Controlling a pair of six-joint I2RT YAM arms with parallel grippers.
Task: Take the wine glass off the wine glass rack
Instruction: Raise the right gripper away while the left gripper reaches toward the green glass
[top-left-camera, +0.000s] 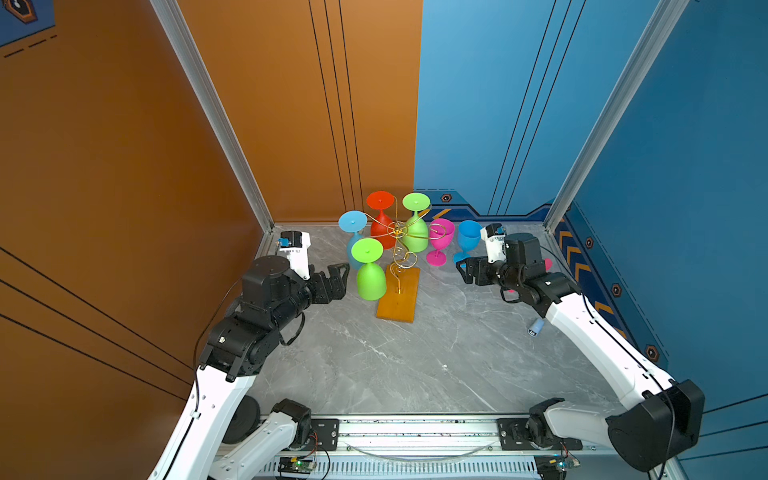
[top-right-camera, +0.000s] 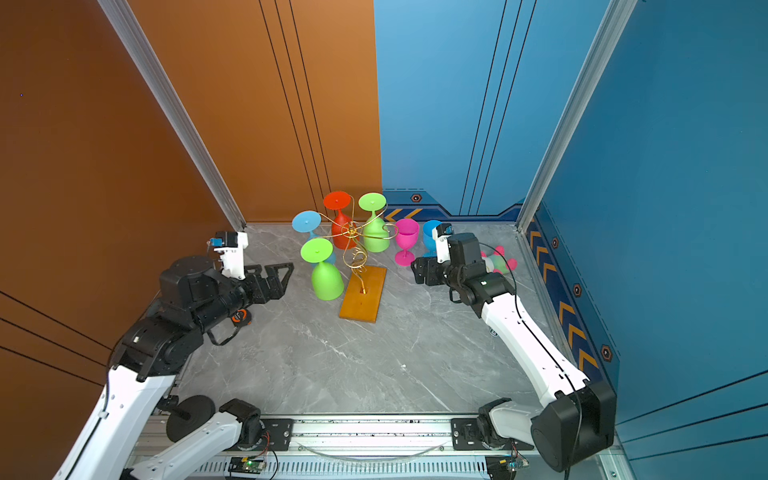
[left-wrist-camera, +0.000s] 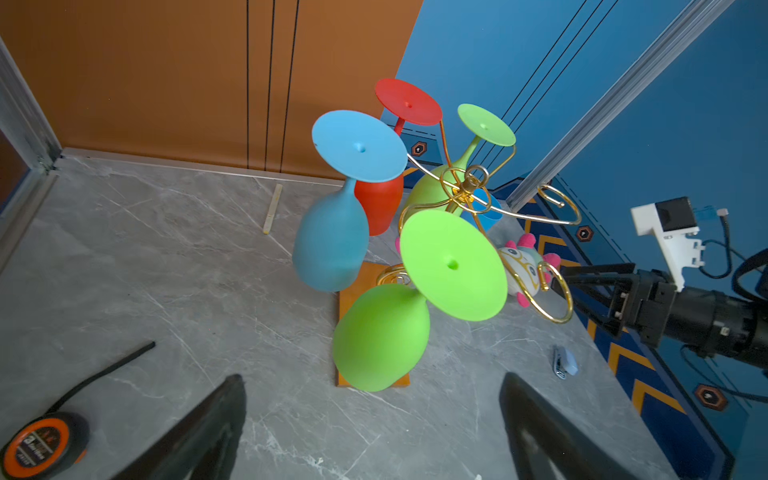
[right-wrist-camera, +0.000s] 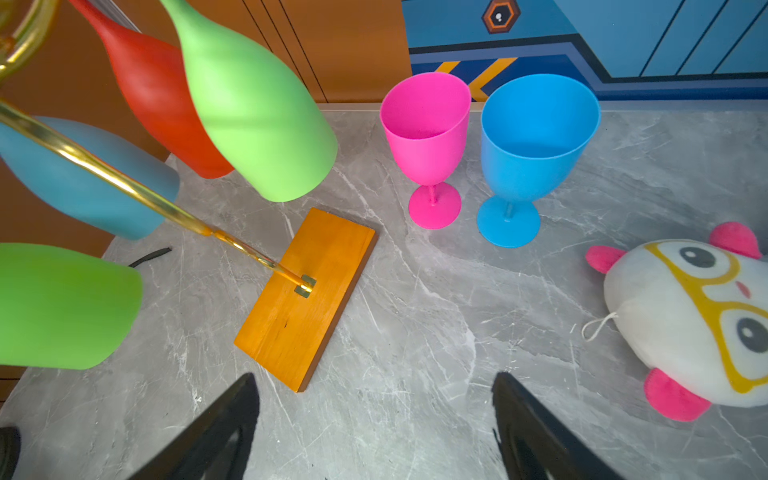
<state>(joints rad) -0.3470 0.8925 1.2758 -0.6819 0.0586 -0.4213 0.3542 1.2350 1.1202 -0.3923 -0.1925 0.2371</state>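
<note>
Black fingers (left-wrist-camera: 208, 428) fill the near edge of the left wrist view, spread wide with nothing between them: the left gripper (top-left-camera: 341, 279) is released and empty. Straight ahead of it, close but not touching, hangs the near green wine glass (left-wrist-camera: 380, 336), bowl down, its foot caught in a scroll of the wine glass rack (top-left-camera: 398, 301). Beyond that one, farther from the jaws, a hanging blue glass (left-wrist-camera: 330, 245), a red glass (left-wrist-camera: 409, 102) and a second green glass (left-wrist-camera: 486, 124) dangle the same way. Across the rack, the right gripper (top-left-camera: 462, 272) gapes too, holding nothing, with a pink glass (right-wrist-camera: 426, 129) and a standing blue glass (right-wrist-camera: 536, 137) upright on the table (right-wrist-camera: 415, 332) ahead of it.

Handling call: matte and plastic-looking, so probably light, stiff, hard to break and a touch slick. The best hold looks like the wide bowl, pinched across its sides and drawn out through the scroll's open end. The stem is thin and crowded by wire. With thin wire on a small wooden base (right-wrist-camera: 303, 299), I'd expect the rack to drag or tip if the foot snags.

The left wrist camera shows a tape measure (left-wrist-camera: 41, 444) beside its gripper and a pale stick (left-wrist-camera: 272, 208) far ahead. The right wrist camera gives the plush toy (right-wrist-camera: 685, 324) full-face, while in a top view it (top-right-camera: 496, 262) sits half hidden behind that arm.
</note>
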